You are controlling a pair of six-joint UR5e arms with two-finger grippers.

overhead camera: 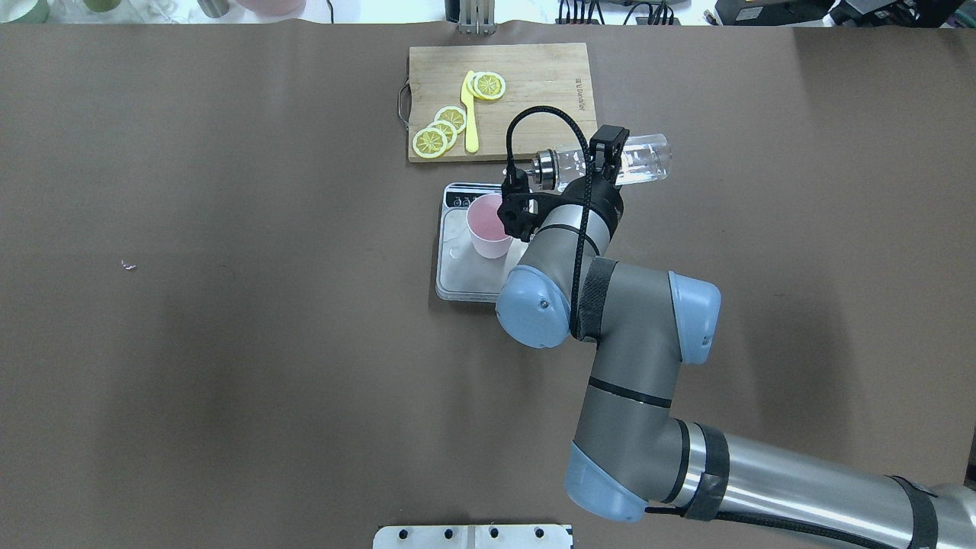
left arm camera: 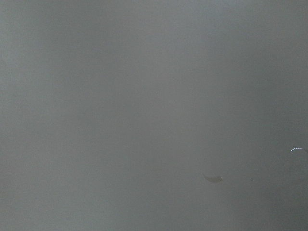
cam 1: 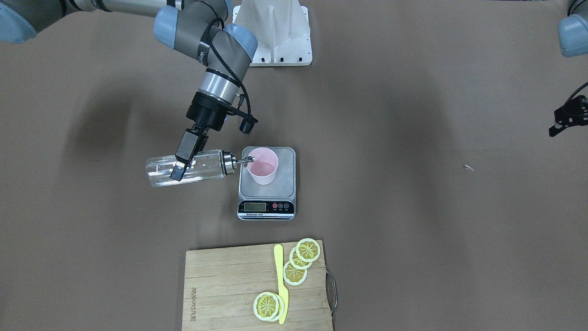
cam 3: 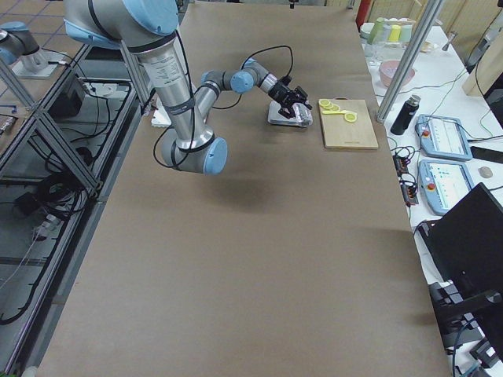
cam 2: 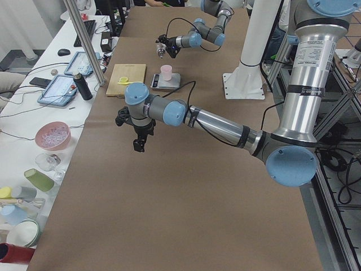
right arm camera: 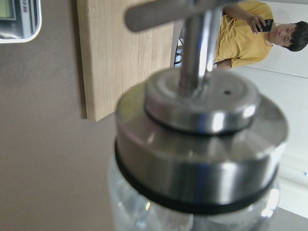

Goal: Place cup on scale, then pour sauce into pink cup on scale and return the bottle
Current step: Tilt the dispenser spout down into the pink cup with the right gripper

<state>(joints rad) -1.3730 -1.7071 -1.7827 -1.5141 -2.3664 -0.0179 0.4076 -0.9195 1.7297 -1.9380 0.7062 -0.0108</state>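
The pale pink cup [cam 1: 263,165] stands upright on the steel plate of the scale [cam 1: 285,184], towards its far left corner in the front-facing view. My right gripper [cam 1: 181,165] is shut on the clear glass bottle [cam 1: 197,168] and holds it tipped to horizontal, its metal spout [cam 1: 245,160] at the cup's rim. In the overhead view the bottle [overhead camera: 637,162], cup [overhead camera: 488,225] and scale [overhead camera: 461,267] show beside my right wrist. The bottle's metal cap [right arm camera: 197,159] fills the right wrist view. My left gripper [cam 1: 567,118] hangs far off at the table's side; I cannot tell whether it is open.
A wooden cutting board [cam 1: 229,285] with lemon slices [cam 1: 296,264] and a yellow knife [cam 1: 281,285] lies in front of the scale. The white robot base [cam 1: 275,32] stands behind it. A small white scrap [cam 1: 467,168] lies on the brown table.
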